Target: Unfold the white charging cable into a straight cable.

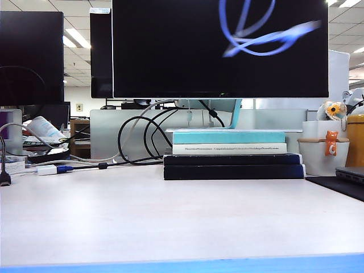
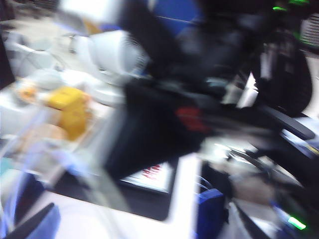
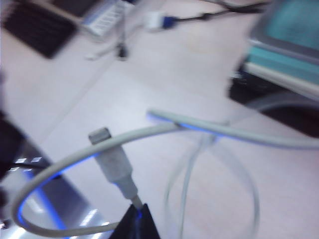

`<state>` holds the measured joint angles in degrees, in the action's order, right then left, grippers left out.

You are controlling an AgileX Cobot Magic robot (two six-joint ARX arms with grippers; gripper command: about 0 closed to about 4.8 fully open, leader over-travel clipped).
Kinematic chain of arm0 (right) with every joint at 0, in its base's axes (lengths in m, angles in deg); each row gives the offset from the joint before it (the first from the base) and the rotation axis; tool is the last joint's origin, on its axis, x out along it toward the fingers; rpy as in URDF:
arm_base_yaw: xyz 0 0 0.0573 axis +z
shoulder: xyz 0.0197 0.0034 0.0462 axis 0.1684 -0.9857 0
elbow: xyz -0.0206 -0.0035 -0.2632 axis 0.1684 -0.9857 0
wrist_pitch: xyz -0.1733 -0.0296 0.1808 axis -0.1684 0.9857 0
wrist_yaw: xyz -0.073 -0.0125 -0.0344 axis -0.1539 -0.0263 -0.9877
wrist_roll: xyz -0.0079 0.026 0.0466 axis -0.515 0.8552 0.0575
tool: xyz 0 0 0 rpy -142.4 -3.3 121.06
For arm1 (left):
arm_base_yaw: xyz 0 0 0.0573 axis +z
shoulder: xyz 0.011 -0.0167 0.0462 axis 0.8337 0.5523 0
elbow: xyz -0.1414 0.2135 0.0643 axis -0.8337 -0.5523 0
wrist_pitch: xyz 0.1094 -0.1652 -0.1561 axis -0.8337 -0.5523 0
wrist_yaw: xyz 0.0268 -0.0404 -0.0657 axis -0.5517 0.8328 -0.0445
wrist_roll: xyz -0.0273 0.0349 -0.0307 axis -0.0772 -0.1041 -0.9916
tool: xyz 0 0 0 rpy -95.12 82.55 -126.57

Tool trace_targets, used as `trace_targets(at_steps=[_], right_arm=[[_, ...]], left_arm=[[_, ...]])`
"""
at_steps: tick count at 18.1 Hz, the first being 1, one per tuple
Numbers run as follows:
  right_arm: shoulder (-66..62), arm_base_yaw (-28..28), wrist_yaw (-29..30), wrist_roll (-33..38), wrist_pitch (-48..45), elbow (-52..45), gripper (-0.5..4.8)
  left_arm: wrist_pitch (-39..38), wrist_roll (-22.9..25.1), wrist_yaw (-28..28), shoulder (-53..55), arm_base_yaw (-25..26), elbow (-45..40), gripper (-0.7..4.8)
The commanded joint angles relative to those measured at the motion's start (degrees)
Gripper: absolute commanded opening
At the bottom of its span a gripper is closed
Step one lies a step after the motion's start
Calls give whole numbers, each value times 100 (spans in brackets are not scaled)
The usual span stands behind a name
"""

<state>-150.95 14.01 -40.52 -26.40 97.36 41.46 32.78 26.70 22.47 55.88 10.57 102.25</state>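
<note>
Right wrist view: white charging cable (image 3: 117,167) in right gripper (image 3: 135,219) jaws.

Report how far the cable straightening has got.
Done: the right end effector is shut on the white charging cable just behind its plug and holds it above the table. In hand: the cord hangs in loops. Left: straightening it. The left wrist view is blurred, so the left end effector's position is unclear.

White charging cable (image 3: 199,130) looped above table, plug end up.

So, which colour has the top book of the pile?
Light teal: the top book shows best in the exterior view.
</note>
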Motion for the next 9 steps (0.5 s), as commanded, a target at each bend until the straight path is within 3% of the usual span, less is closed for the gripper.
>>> trace_targets(at_steps=[1, 6, 8, 9], right_arm=[[20, 125, 389, 170, -251, 44, -6], [20, 302, 413, 166, -212, 42, -6], [17, 302, 420, 164, -205, 42, -6], [17, 308, 417, 162, -203, 42, -6]], left_arm=[[22, -136, -470, 256, -15, 15, 479], [177, -133, -933, 444, -66, 15, 479], [195, -94, -1311, 444, -66, 15, 367], [192, -52, -1469, 446, -66, 15, 340]])
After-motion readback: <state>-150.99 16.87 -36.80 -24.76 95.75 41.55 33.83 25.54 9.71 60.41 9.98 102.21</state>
